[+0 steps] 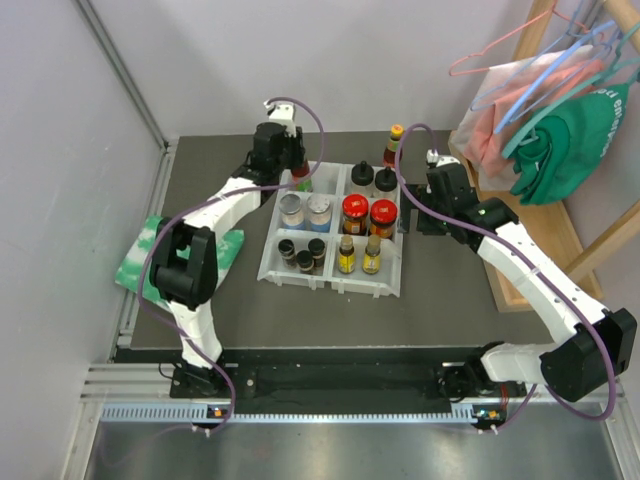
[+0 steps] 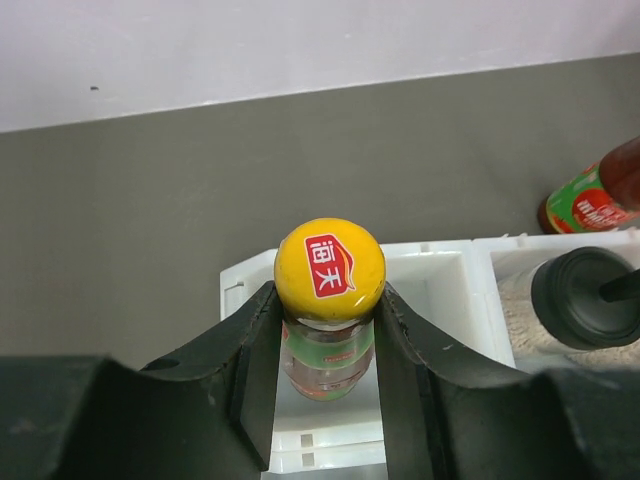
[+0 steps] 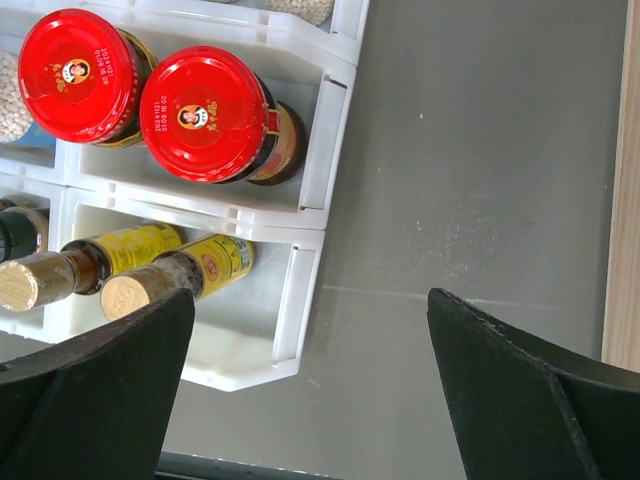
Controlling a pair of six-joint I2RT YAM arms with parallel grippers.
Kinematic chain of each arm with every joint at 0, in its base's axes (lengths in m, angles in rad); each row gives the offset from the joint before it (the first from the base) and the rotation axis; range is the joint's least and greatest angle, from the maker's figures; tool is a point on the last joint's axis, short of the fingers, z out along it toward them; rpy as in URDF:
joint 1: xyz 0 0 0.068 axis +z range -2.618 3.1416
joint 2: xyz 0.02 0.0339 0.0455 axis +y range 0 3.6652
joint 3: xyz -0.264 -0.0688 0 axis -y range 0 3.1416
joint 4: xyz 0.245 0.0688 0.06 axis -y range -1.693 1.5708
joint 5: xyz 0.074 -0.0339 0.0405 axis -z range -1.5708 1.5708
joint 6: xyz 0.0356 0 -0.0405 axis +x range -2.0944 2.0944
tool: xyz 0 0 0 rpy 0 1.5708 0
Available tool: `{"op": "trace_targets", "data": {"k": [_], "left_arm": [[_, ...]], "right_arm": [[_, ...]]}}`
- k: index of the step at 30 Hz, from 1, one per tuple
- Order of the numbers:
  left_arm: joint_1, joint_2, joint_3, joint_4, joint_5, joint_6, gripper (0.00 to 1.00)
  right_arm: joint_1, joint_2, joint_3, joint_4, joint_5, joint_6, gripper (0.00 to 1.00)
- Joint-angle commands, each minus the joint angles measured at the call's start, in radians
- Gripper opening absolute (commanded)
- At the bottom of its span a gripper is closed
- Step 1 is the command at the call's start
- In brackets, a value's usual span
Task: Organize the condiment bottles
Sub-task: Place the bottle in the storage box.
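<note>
Light is bright and even, with soft shadows on the table point(image 1: 440, 310). A pale sheen sits atop the yellow-capped bottle point(image 2: 329, 268) and the red lids point(image 3: 205, 113); my left fingers point(image 2: 250, 370) blur darkly near the lens.

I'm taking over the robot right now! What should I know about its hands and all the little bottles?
The left gripper is shut on the yellow-capped bottle, in the far-left pocket of the tray; not let go yet.
The right gripper is open and empty, over the table right of the tray.
Done: the black-capped bottles, pale-lidded jars, red-lidded jars, small dark jars and gold-capped bottles sit in their own pockets.
Left: release this bottle, then probably fetch the lone bottle standing behind the tray.
</note>
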Motion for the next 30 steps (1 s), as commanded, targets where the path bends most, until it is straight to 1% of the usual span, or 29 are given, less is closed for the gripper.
{"op": "trace_targets", "data": {"k": [1,4,7,8,11,12,14,17,18,20,21,22,26,30], "left_arm": [[-0.007,-0.02,-0.006,0.193,0.004,0.002,0.0],[-0.01,-0.011,-0.02,0.197,0.001,0.007,0.0],[-0.011,0.001,-0.029,0.191,0.0,0.004,0.09],[-0.012,0.006,-0.031,0.191,0.0,0.002,0.17],[-0.011,0.011,-0.04,0.187,-0.002,-0.001,0.26],[-0.012,0.011,-0.043,0.188,-0.002,-0.004,0.33],[-0.011,0.011,-0.05,0.188,-0.002,-0.005,0.37],[-0.011,0.001,-0.064,0.196,-0.008,-0.007,0.59],[-0.012,-0.003,-0.072,0.203,-0.012,-0.01,0.75],[-0.012,-0.029,-0.092,0.228,-0.023,-0.013,0.91],[-0.011,-0.038,-0.096,0.233,-0.025,-0.011,0.96],[-0.012,-0.054,-0.095,0.234,-0.031,-0.01,0.99],[-0.011,-0.098,-0.072,0.204,-0.04,0.004,0.99],[-0.012,-0.172,-0.086,0.171,-0.069,-0.001,0.99]], "right_arm": [[0.009,-0.026,0.006,0.025,0.012,0.005,0.99],[0.008,-0.025,0.006,0.027,0.012,0.003,0.99],[0.008,-0.025,0.008,0.027,0.012,0.003,0.99],[0.009,-0.026,0.008,0.025,0.014,0.005,0.99],[0.009,-0.026,0.009,0.022,0.015,0.005,0.99],[0.008,-0.028,0.011,0.02,0.015,0.006,0.99],[0.009,-0.029,0.012,0.02,0.017,0.005,0.99],[0.009,-0.031,0.012,0.017,0.017,0.006,0.99],[0.008,-0.031,0.012,0.017,0.018,0.009,0.99],[0.008,-0.032,0.018,0.016,0.018,0.014,0.99],[0.009,-0.032,0.023,0.016,0.017,0.018,0.99],[0.009,-0.032,0.026,0.016,0.015,0.018,0.99],[0.008,-0.023,0.046,0.019,0.014,0.018,0.99],[0.008,-0.005,0.096,0.017,0.041,-0.001,0.99]]}}
